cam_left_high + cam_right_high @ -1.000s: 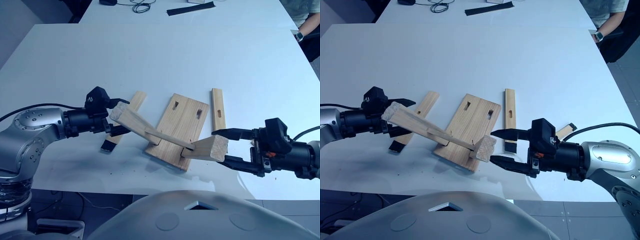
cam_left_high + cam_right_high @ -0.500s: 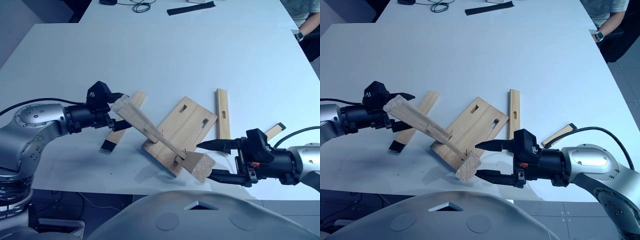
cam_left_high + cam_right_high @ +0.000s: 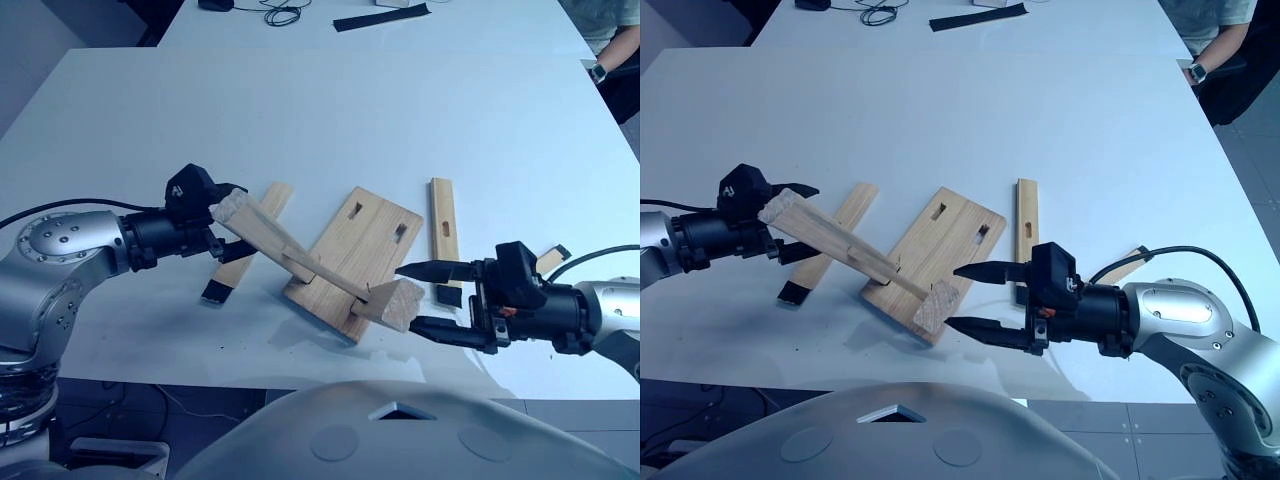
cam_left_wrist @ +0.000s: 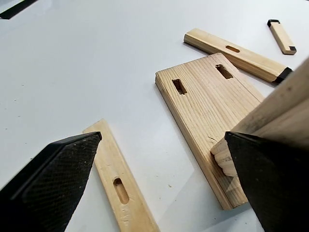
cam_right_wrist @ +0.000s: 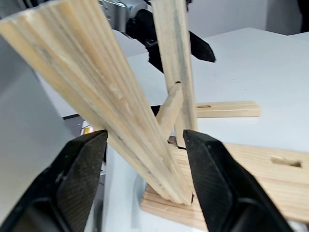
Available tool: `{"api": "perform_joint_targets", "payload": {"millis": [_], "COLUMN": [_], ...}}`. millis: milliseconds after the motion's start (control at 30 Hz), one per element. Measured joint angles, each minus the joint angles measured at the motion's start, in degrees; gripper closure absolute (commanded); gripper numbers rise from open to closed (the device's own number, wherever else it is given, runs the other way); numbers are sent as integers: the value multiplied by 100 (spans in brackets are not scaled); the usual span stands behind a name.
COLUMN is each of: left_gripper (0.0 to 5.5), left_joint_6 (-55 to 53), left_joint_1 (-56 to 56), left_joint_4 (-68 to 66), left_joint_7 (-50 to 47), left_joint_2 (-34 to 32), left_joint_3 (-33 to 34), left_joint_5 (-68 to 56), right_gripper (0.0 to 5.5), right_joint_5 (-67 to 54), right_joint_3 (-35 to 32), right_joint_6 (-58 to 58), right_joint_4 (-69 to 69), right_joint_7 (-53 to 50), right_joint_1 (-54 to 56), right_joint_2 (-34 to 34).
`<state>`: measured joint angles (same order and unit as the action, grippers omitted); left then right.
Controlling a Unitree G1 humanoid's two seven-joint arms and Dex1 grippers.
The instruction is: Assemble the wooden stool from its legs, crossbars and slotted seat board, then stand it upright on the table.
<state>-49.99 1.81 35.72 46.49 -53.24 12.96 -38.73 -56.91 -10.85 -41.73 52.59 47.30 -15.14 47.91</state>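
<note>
Worktop (image 3: 420, 110), white, carries every part. At the left, the left gripper (image 3: 238, 226) sits at the raised end of one slat of the leg frame (image 3: 300, 262) (two slats joined by a crossbar); I cannot tell whether its jaws clamp the wood. A slotted slat (image 3: 275, 195) lies flat just behind. The frame stands up from slots in the seat board (image 3: 365, 235), its right slat's top end raised too. The right gripper (image 3: 408, 296) has its jaws spread apart beside that end. Farther right lie another slotted slat (image 3: 438, 225) and a short piece (image 3: 551, 260).
</note>
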Motion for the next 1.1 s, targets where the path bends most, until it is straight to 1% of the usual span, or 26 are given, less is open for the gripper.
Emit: {"api": "perform_joint_targets", "payload": {"millis": [233, 333, 367, 400, 500, 567, 633, 667, 700, 733, 933, 1100], "left_gripper": [72, 72, 72, 72, 72, 72, 72, 72, 72, 72, 72, 72], "left_joint_6": [-1, -1, 0, 1, 25, 25, 51, 238, 359, 414, 642, 930], "left_joint_1": [-40, -54, -55, -52, -27, 21, 74, -53, -224, -334, -437, -183], "left_joint_4": [2, 2, 20, 74, 489, 744, 893, 898, 862, 773, 275, 128], "left_joint_7": [-161, -185, -184, -183, -32, 297, 489, 447, 419, 359, 143, 71], "left_joint_2": [5, 14, 39, 92, 387, 479, 610, 857, 952, 977, 1035, 1043], "left_joint_3": [16, 16, -8, -59, -484, -832, -1164, -1206, -1244, -1246, -1266, -1295], "left_joint_5": [115, 179, 179, 177, -6, -261, -443, -525, -524, -500, -185, 141], "right_gripper": [261, 261, 261, 261, 261, 261, 261, 261, 261, 261, 261, 261], "right_joint_5": [469, 626, 865, 1039, 1673, 1820, 1824, 1714, 1552, 1461, 1432, 1463], "right_joint_3": [182, 137, 108, 114, 91, 115, 236, 454, 707, 799, 793, 677], "right_joint_6": [243, 300, 299, 257, 103, 64, 67, 68, 65, 68, 68, 71], "right_joint_4": [-193, -305, -413, -482, -911, -1010, -995, -859, -690, -582, -536, -542], "right_joint_7": [-69, -303, -601, -799, -1590, -1726, -1710, -1597, -1417, -1340, -1331, -1326], "right_joint_1": [124, 186, 266, 269, 480, 589, 706, 717, 705, 704, 693, 606], "right_joint_2": [-210, -280, -300, -309, -380, -405, -465, -502, -557, -598, -594, -556]}}
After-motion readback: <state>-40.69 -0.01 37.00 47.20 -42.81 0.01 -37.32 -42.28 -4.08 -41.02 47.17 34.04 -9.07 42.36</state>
